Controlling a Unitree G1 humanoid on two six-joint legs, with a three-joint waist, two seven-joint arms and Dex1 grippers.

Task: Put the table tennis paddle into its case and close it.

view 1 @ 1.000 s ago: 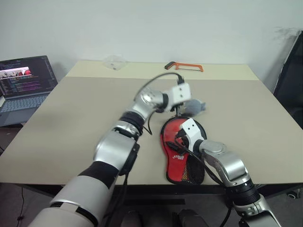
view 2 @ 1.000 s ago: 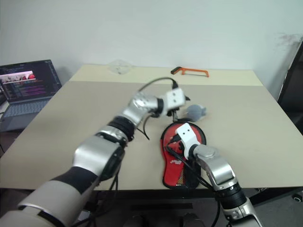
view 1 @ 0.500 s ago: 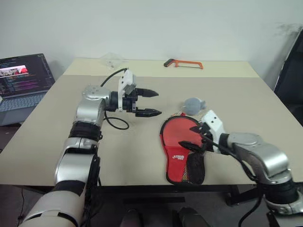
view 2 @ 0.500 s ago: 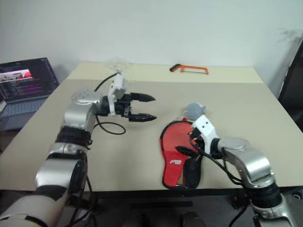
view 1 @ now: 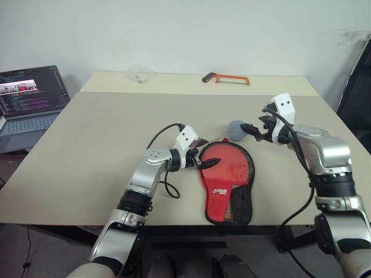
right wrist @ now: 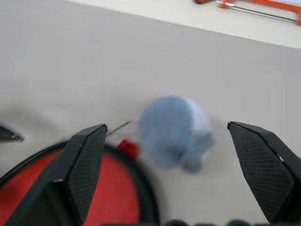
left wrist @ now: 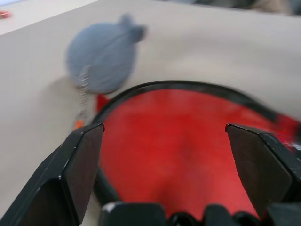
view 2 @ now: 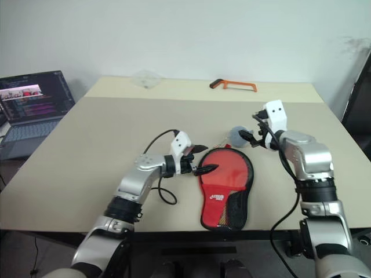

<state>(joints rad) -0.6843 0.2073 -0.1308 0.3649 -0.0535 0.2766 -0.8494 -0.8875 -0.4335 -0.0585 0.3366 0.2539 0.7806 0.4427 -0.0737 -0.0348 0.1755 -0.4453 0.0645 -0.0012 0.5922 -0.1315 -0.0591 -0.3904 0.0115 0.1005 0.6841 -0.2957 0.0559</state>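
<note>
The case (view 1: 226, 180) lies flat on the table, red side up with its white logo and black mesh toward the near edge. Its grey round tag (view 1: 235, 130) rests just past the far rim. The table tennis paddle is hidden. My left gripper (view 1: 205, 153) hovers low at the case's left rim, open, one finger reaching over the red fabric (left wrist: 178, 155). To the right of the tag and above the table, my right gripper (view 1: 251, 131) is open and pointing toward the tag (right wrist: 174, 132). Neither gripper holds anything.
An orange hacksaw (view 1: 226, 78) and a crumpled clear plastic piece (view 1: 140, 73) lie at the far end of the table. An open laptop (view 1: 29, 98) stands off the table's left side. A black flat panel is at the right.
My left gripper swung out to the left, then came down to the case's left rim. My right gripper lifted off the case and moved up and right, beside the tag.
</note>
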